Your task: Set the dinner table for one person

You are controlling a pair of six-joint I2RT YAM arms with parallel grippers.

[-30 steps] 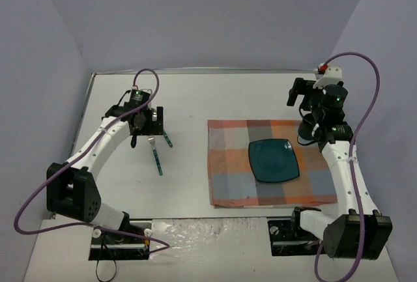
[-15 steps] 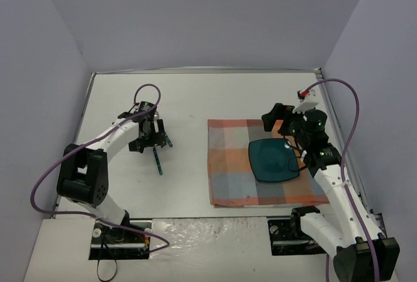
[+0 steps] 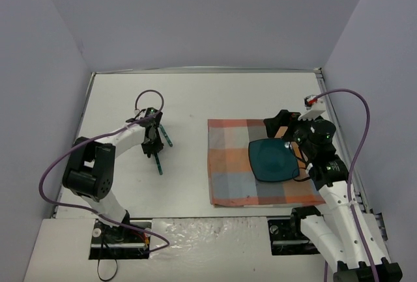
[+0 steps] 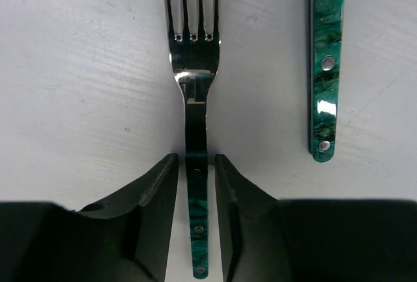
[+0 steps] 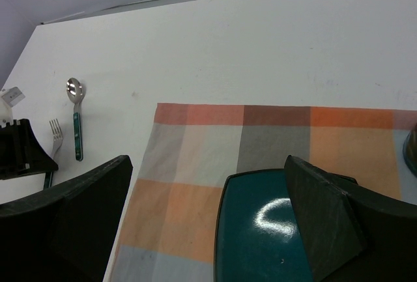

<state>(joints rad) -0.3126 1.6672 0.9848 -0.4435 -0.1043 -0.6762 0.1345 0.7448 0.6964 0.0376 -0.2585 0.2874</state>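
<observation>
Lower centre of the wrist view: left gripper (image 4: 196, 165) straddles a fork (image 4: 193, 60).
Jaws flank the green handle's front end, not yet pinching; gripped near its middle, the fork should stay steady. Wrist points steeply down at the dinner table (image 4: 78, 67) beneath, elbow folded; right gripper (image 5: 208, 171) gapes by the plate (image 5: 260, 236).

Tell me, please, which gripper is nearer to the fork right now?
Left. The left gripper straddles the fork at its green handle, a finger close on each side; the right gripper is far across the table, open above the teal plate.
</observation>
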